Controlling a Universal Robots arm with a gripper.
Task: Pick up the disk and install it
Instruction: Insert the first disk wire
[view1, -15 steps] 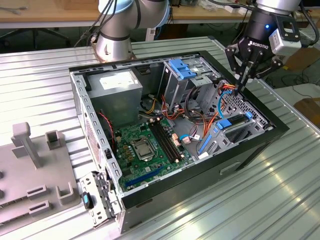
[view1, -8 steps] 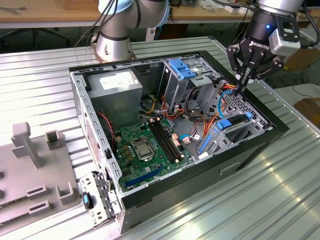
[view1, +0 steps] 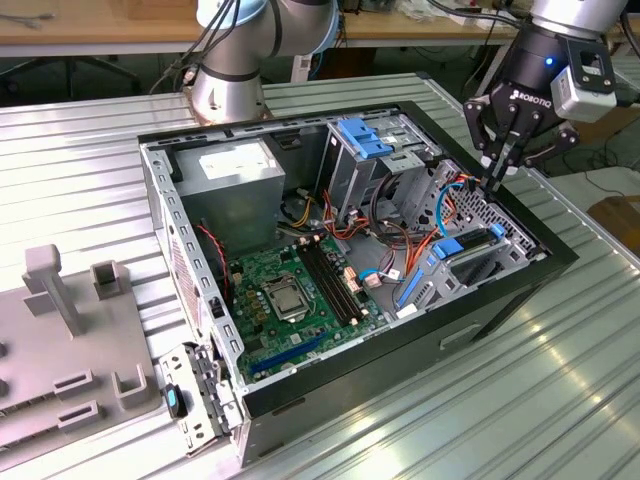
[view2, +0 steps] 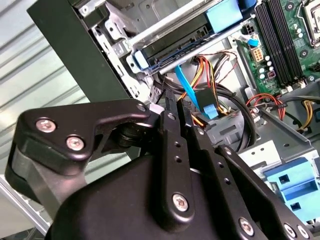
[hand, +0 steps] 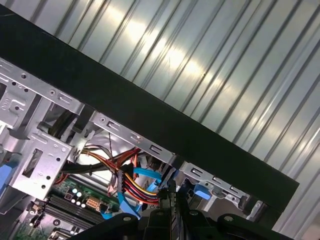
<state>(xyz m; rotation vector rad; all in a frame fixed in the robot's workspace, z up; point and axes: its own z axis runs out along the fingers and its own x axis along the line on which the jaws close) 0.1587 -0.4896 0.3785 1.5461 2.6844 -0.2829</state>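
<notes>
Table (view1: 560, 400): ribbed sheet metal, bright and glossy, reflecting light in streaks.

Computer case (hand: 165, 120): outer shell black, smooth and matt. Inner frame is bare grey sheet metal, dull and punched with holes.

Motherboard (view1: 290, 290): green board with a slight sheen.

Disk (view1: 482, 264): dark face, with rails of smooth bright blue plastic.

Cables (view2: 200, 70): smooth plastic sheathing in red, orange, yellow and black.

Gripper (view1: 497, 178): black with a satin finish, fastened with bright metal screws.

Fixture (view1: 60, 330): grey and matt, apparently plastic.
</notes>
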